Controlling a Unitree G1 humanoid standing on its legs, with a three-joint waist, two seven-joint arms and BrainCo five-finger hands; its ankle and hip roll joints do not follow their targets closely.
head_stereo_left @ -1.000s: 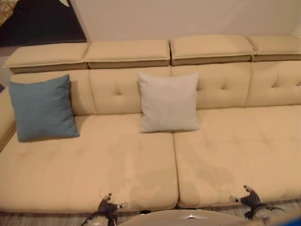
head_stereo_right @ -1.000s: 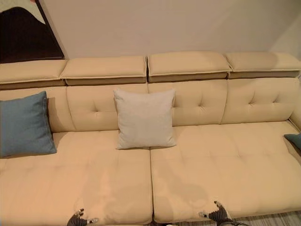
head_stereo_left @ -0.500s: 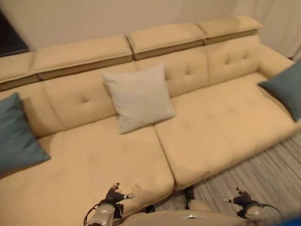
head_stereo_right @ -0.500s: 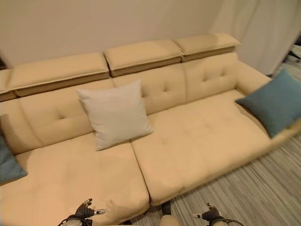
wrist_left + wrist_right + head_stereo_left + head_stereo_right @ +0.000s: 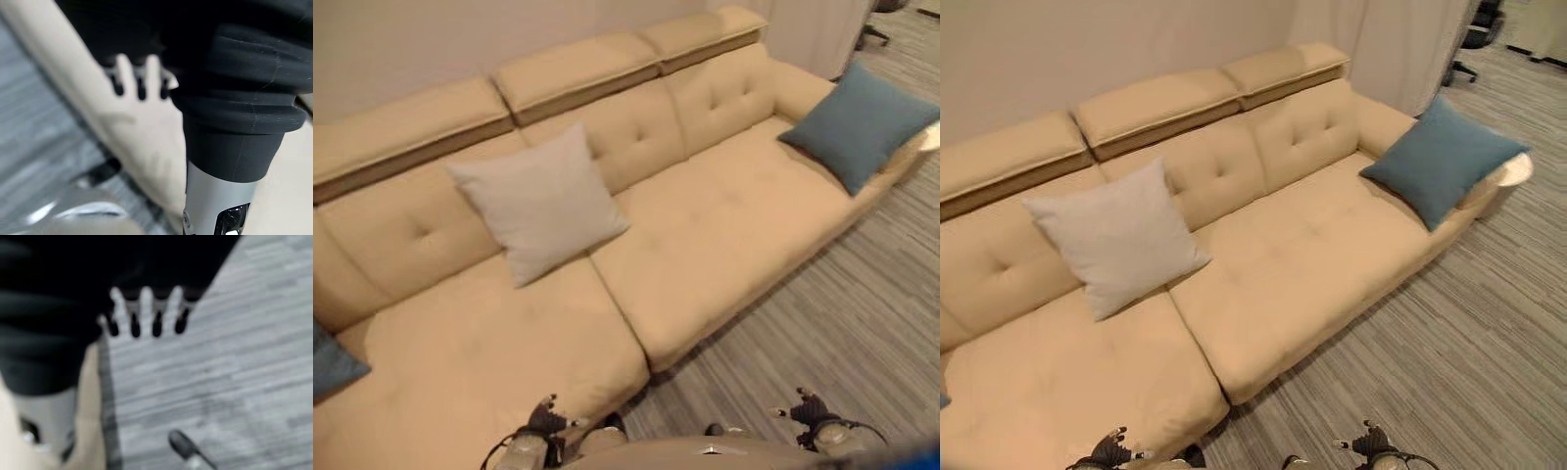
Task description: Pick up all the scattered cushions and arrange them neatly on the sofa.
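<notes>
- Cushions are sitting on the beige sofa [image 5: 724, 215] in the left eye view: a pale grey cushion [image 5: 538, 201] is leaning upright against the backrest, likely placed there for tidiness; a blue cushion [image 5: 857, 122] is tilting against the right armrest, half over the seat edge; a corner of another blue cushion [image 5: 331, 360] is peeking in at the sofa's left end. The left hand [image 5: 546, 421] and right hand [image 5: 808, 409] are hanging low and holding nothing.
- Sofa, in the right eye view, is standing against a plain wall [image 5: 1087, 49] on striped grey carpet [image 5: 1430, 343], with a pale curtain [image 5: 1400, 44] and an office chair's base [image 5: 1474, 39] beyond its right end (no cushion is lying on the visible carpet).
- Fingers [image 5: 128, 76] in the left wrist view are hanging straight, slightly apart, empty, beside the sofa's front edge.
- Fingers [image 5: 146, 308] in the right wrist view are hanging straight, spread, empty, above the carpet.
</notes>
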